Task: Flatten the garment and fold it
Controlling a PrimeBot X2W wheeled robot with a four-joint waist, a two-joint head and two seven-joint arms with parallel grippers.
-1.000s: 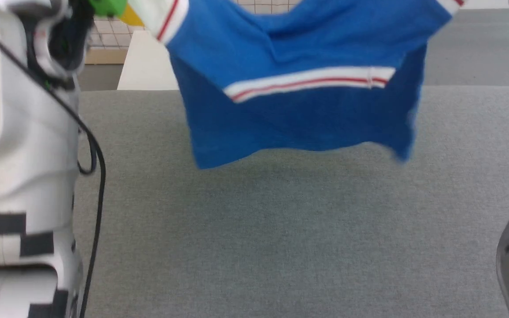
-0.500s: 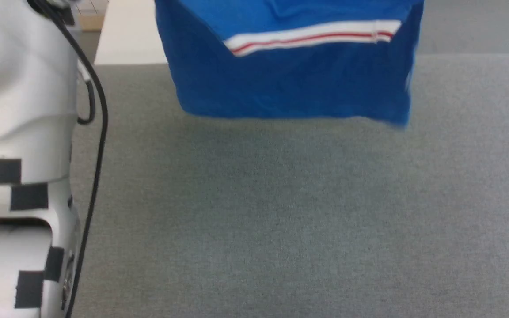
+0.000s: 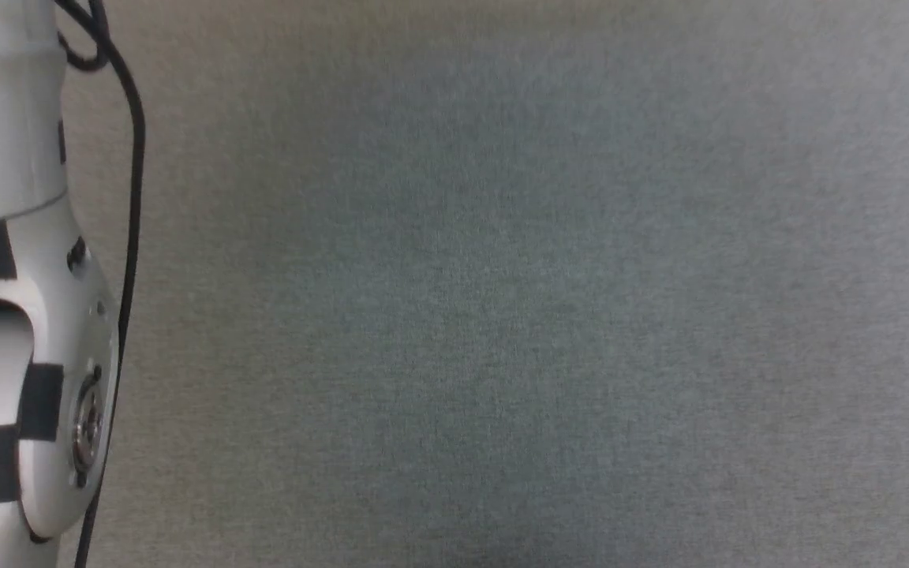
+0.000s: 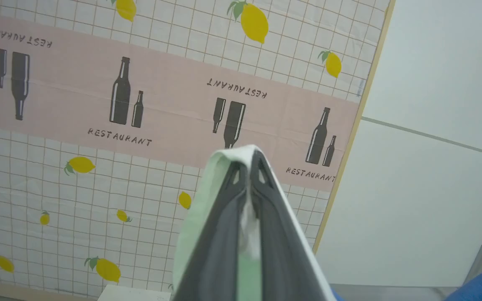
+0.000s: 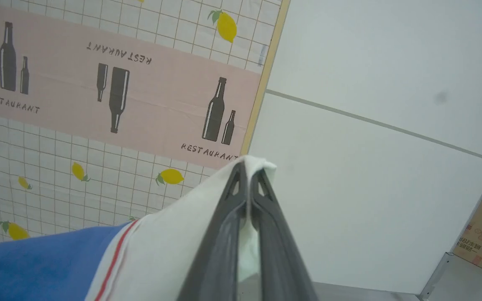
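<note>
Head view dropped onto grey table [image 3: 502, 315]; my left gripper [image 4: 248, 167], right gripper [image 5: 248, 171] clamped on garment [image 5: 36, 259] sleeves, aloft; flattening likely next.

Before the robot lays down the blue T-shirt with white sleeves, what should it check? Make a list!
1. Left gripper shut on white fabric of the blue jersey T-shirt with white, red-striped sleeves: ok.
2. Right gripper shut on a white sleeve: ok.
3. Flat grey fabric-covered table lies below, in the head view: ok.
4. T-shirt hangs untwisted between the grippers: cannot tell.
5. Hem lifted off the table: ok.
</note>
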